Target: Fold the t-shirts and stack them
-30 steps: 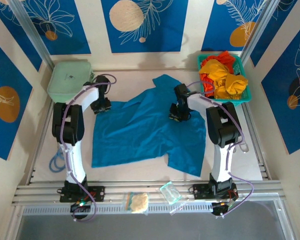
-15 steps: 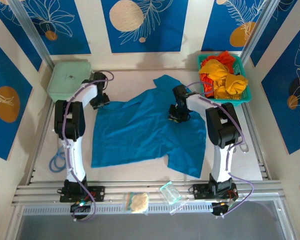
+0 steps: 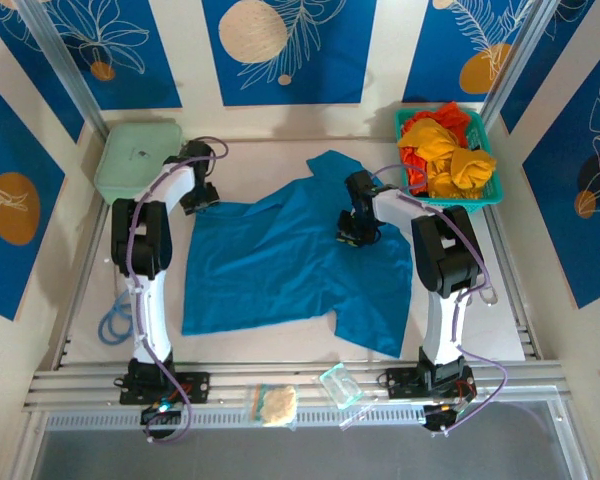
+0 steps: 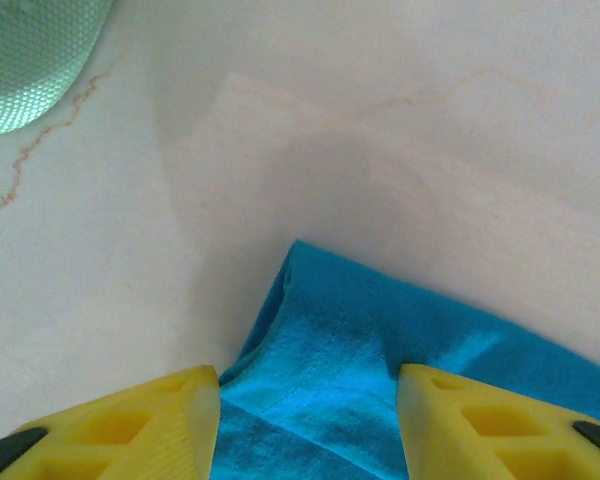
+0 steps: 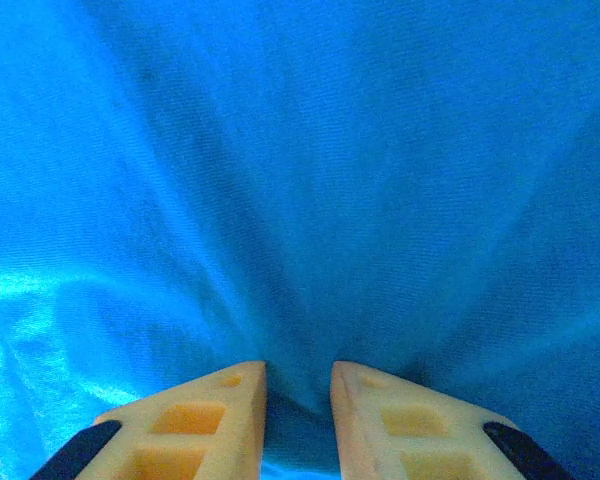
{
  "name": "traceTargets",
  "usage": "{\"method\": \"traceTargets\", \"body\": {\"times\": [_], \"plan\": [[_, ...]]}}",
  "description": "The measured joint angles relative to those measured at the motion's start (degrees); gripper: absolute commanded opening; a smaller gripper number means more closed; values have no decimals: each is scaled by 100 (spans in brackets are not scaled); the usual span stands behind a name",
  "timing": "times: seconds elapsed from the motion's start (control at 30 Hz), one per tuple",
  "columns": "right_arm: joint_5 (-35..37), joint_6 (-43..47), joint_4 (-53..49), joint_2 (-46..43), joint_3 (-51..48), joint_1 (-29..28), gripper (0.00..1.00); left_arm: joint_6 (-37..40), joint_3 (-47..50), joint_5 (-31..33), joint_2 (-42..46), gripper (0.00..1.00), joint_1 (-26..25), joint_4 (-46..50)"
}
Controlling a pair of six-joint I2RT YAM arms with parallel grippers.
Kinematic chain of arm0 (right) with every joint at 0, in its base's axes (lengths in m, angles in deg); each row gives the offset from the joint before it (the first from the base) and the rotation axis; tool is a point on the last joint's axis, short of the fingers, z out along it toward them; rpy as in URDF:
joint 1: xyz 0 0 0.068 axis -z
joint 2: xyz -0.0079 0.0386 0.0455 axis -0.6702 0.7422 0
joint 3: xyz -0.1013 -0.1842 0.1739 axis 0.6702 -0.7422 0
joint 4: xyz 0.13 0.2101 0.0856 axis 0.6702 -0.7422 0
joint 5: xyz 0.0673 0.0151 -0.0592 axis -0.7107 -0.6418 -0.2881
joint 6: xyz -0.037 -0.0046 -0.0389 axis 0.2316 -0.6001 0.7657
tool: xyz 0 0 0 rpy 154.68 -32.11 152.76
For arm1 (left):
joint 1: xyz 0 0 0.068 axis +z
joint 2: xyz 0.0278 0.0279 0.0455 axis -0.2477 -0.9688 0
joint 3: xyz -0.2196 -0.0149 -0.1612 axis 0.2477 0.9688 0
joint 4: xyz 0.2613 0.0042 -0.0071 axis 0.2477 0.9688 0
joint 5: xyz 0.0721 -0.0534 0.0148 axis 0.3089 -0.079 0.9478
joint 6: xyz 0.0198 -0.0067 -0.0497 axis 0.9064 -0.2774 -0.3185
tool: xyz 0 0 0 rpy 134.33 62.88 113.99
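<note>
A teal-blue t-shirt [image 3: 270, 270] lies spread over the middle of the table. My left gripper [image 3: 200, 197] hovers at the shirt's far left corner. In the left wrist view the left gripper [image 4: 308, 385] stands open, and the shirt corner [image 4: 360, 330] lies flat on the table between the yellow fingers. My right gripper [image 3: 353, 232] rests on the shirt's right part. The right wrist view shows this gripper [image 5: 298, 375] part open on the blue cloth [image 5: 330, 180]. Yellow-orange t-shirts [image 3: 445, 150] and red t-shirts [image 3: 412, 158] are bunched in the basket.
The teal mesh basket [image 3: 460, 203] stands at the far right corner. A pale green zip case [image 3: 135, 155] sits at the far left, its edge visible as the green case [image 4: 30, 60]. Two small plastic bags [image 3: 275, 403] lie on the near rail. A blue cable [image 3: 110, 325] coils at the left.
My left gripper has drawn back a little toward the far left and its jaws have widened over the shirt corner. The right gripper has stayed put, still part open on the cloth.
</note>
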Motion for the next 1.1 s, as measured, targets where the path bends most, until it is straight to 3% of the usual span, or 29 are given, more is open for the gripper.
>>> {"method": "traceTargets", "body": {"times": [0.3,0.6,0.9,1.07,1.1], "plan": [[2,-2,0,-7,-4,0,26,37,0,0,-94,30,26,0],[0,-2,7,-33,-46,0,26,140,-22,-2,-122,1,26,0],[0,-2,13,-127,-184,17,26,66,-229,-205,-131,0,74,11],[-2,-9,50,-197,-310,26,26,-640,-592,-1029,-131,0,501,-35],[-2,-9,70,-210,-337,26,26,-848,-603,-1222,-131,4,632,-120]]}}
